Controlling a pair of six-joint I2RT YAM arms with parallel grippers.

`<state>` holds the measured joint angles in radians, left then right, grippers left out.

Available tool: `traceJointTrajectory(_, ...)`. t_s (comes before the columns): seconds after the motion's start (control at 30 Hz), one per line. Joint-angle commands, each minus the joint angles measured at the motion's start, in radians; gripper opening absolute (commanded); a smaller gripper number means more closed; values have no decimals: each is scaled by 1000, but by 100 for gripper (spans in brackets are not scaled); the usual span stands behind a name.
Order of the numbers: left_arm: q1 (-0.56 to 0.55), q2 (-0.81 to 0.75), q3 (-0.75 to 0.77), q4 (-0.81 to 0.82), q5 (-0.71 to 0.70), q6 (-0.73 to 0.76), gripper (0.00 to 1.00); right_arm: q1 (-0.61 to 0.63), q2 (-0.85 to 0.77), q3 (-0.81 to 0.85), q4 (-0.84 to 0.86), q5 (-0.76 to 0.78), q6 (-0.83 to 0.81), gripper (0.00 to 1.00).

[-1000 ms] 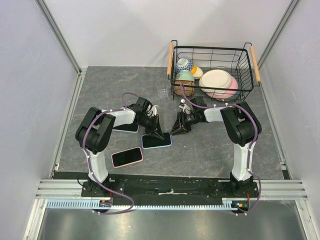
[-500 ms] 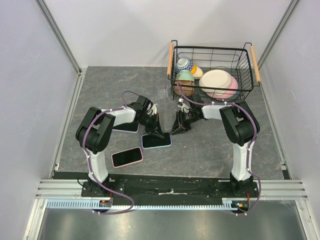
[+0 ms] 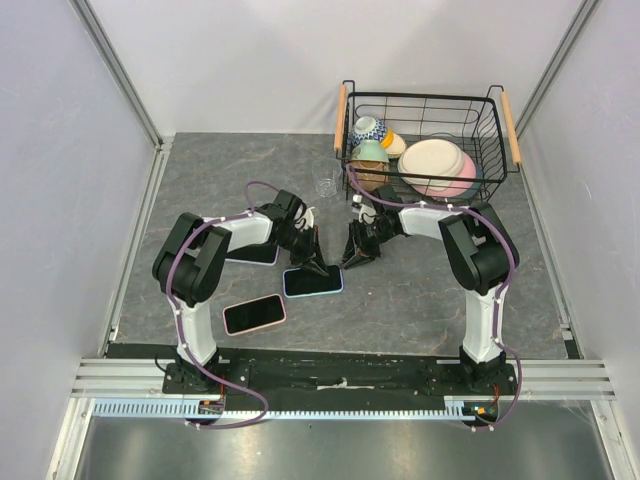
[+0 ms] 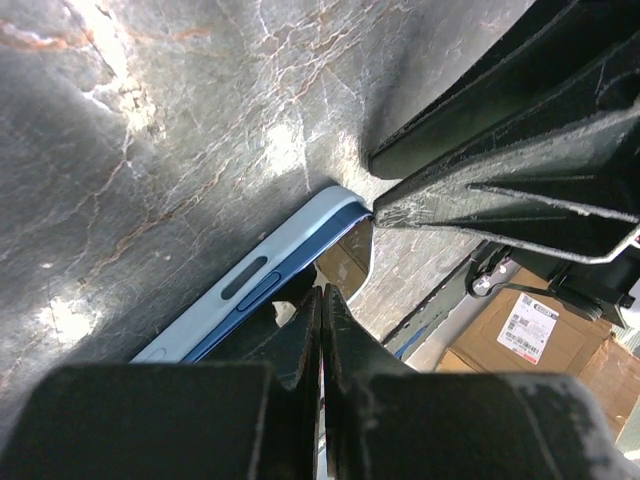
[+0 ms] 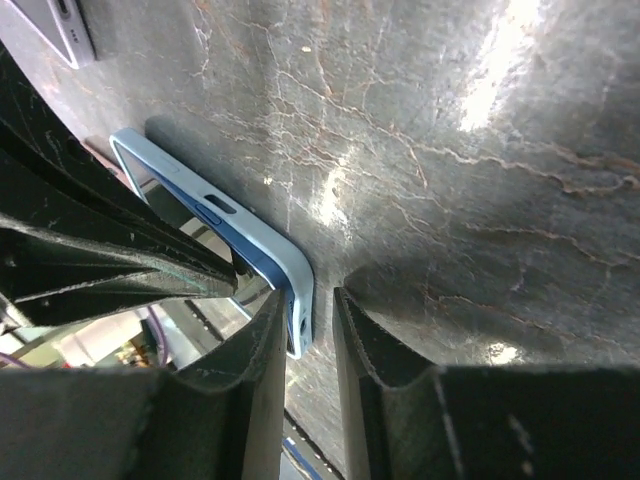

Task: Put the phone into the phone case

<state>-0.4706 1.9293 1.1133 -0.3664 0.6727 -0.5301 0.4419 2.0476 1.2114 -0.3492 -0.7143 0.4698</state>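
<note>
Left pincer (image 4: 321, 292) is closed with nothing between its fingers, and its tips rest down on the phone (image 3: 312, 282); this phone lies flat near the middle of the counter (image 3: 430, 290), and it seems to sit inside the light blue phone case (image 5: 185, 178), because a blue rim goes around the dark screen. In the top view the left pincer stands at 12 o'clock of the phone; the right pincer (image 5: 310, 298) comes in from 2 o'clock. The fingers of the right pincer stand a little apart, with one corner of the phone case in the gap; the case wall is beside one finger and bare counter shows beside the other, so I judge that it does not clamp the case.

I think the step in hand is the seating; the phone is laid in and the rim must go over every edge. Whether the corner at the right pincer is already seated, I cannot tell. The next move calls for a steady hold-down from the closed left tips, while the right fingers work the rim over that corner; the force should be small, because the case may skid on the smooth counter. One pink phone (image 3: 254, 314) lies apart at 8 o'clock.
</note>
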Motion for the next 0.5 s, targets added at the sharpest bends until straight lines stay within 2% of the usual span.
traceJointTrajectory(0.0,3,66,20,-12,-163,36,2,90,100,-4,-68,406,-106,30)
traceJointTrajectory(0.47,-14,123,39,-12,-200,28,2,158,143,45,-149,538,-132,30)
